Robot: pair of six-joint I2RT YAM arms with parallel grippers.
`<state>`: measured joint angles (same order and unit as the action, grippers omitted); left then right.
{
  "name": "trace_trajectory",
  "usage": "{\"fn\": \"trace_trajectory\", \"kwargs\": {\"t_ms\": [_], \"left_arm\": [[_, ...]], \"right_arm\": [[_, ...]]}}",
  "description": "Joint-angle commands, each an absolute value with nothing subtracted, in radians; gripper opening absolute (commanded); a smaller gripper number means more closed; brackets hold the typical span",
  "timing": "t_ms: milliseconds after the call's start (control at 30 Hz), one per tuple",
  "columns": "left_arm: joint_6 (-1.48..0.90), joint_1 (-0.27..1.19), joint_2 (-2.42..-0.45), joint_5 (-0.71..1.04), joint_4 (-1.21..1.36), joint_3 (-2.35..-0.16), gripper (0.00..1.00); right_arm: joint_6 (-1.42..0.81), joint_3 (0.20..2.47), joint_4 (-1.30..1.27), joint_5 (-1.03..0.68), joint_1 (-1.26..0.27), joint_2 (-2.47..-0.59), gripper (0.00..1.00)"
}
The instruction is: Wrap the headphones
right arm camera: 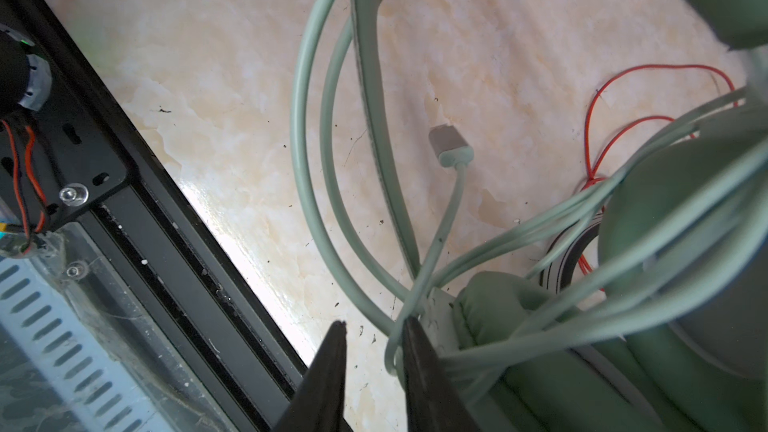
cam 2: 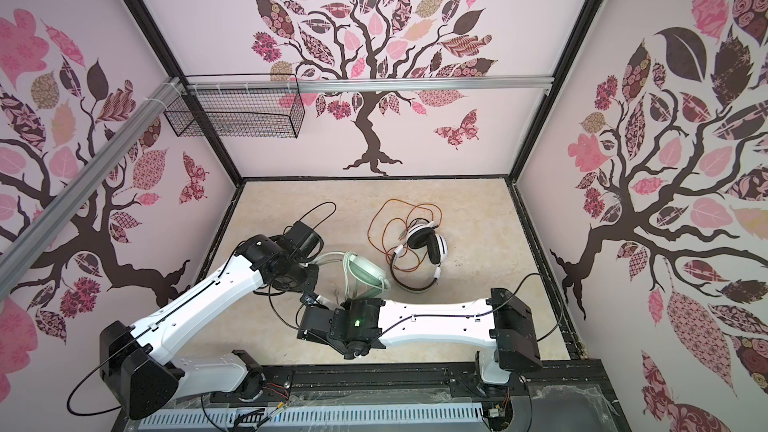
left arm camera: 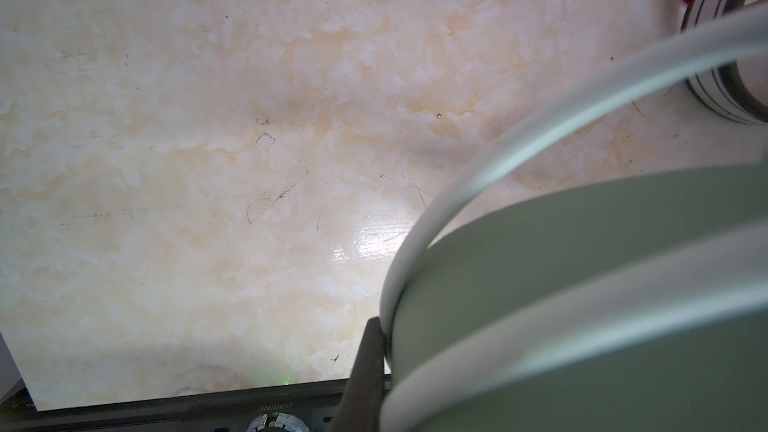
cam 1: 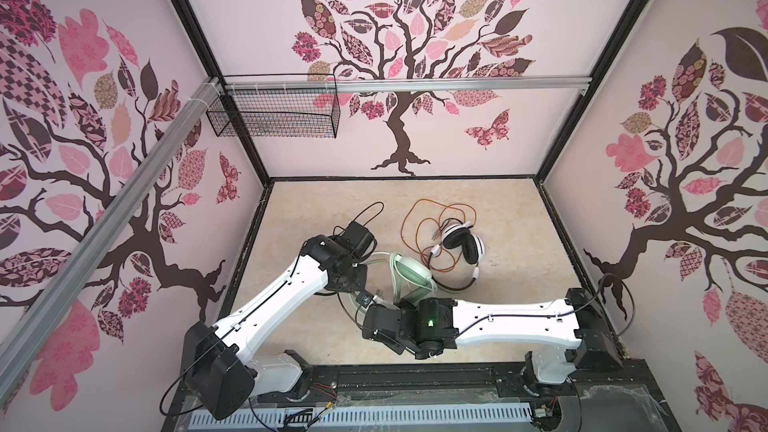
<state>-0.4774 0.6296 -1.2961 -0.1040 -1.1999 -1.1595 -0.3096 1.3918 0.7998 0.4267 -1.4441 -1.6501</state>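
My left fingers [left arm camera: 374, 347] are clenched tight on the band [right arm camera: 370, 76] of the mint-green headphones [cam 1: 409, 272]. The left wrist view shows only one of them, pressed against the pale cord [right arm camera: 296, 126] where it runs along the band's edge. The right wrist view shows a dark tip clamped over the band farther up.

My right fingers [right arm camera: 374, 322] stand parted. A loop of the pale cord passes through the gap between them, lying against one finger and apart from the other, so nothing is pinched there. Just beside that finger is a padded green ear cushion [right arm camera: 540, 367], with several turns of the cord crossing it. The cord's plug [right arm camera: 451, 145] sits at the end of a loose strand, inside the big loops. Whether it rests on the tabletop [cam 1: 316, 338] or hangs above it I cannot tell.

In both top views the mint-green headphones sit mid-tabletop toward the front, between my two wrists, one ear cup facing up. The white headphones [cam 1: 461, 243] with black pads lie just behind them and to the right; whether the two pairs touch I cannot tell. Their orange-red cord [cam 1: 402, 228] sprawls in loose loops on the tabletop, behind and to their left.
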Motion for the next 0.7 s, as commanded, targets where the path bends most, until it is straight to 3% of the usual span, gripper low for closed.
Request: {"fn": "trace_trajectory", "kwargs": {"t_ms": [0, 100, 200, 333, 433, 500, 667], "left_arm": [[-0.481, 0.627, -1.258, -0.068, -1.18, -1.226, 0.0], [-0.481, 0.627, -1.257, -0.065, -1.178, -1.227, 0.0], [-0.482, 0.627, -1.253, -0.063, -1.18, -1.225, 0.0], [-0.483, 0.628, -1.25, -0.058, -1.18, -1.221, 0.0], [-0.485, 0.627, -1.249, -0.059, -1.177, -1.218, 0.0], [-0.484, 0.628, -1.246, -0.06, -1.176, -1.215, 0.0], [-0.483, 0.628, -1.248, -0.067, -1.174, -1.212, 0.0]], "right_arm": [[-0.314, 1.407, 0.836, 0.426, -1.439, -1.683, 0.27], [-0.334, 1.411, 0.846, 0.462, -1.435, -1.69, 0.42], [-0.355, 1.416, 0.854, 0.491, -1.429, -1.695, 0.42], [-0.373, 1.434, 0.864, 0.512, -1.429, -1.717, 0.32], [-0.374, 1.433, 0.842, 0.492, -1.428, -1.717, 0.11], [-0.374, 1.43, 0.829, 0.485, -1.428, -1.708, 0.03], [-0.38, 1.39, 0.753, 0.422, -1.416, -1.627, 0.0]]}}
